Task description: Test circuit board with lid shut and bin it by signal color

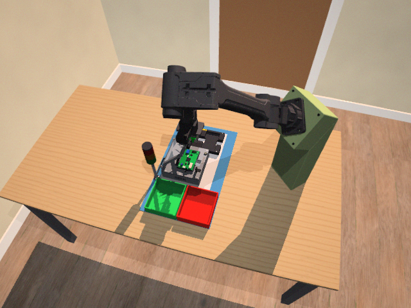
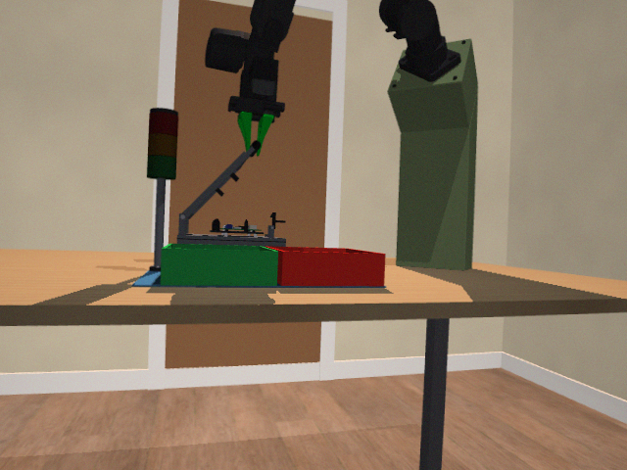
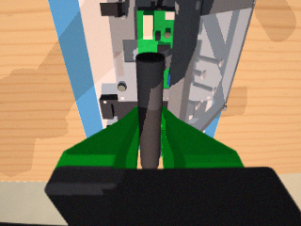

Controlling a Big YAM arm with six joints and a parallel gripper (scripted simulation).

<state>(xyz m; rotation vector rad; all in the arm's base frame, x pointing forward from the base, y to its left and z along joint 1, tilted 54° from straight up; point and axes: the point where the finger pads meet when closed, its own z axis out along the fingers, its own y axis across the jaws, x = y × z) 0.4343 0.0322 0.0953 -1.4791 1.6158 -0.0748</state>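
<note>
Wooden table (image 1: pixel 83 139) with a blue mat. Green gripper (image 2: pixel 255 147) fingers are clamped on the dark cylindrical handle (image 3: pixel 150 113) of the grey tester lid (image 2: pixel 215 189), which slants half-raised. Beneath lies the green circuit board (image 1: pixel 188 160), flat on the grey tester plate (image 1: pixel 200 172).

Wooden table (image 1: pixel 83 139), blue bench mat (image 1: pixel 228 145) on it, olive arm pedestal (image 1: pixel 298 165) beside
</note>
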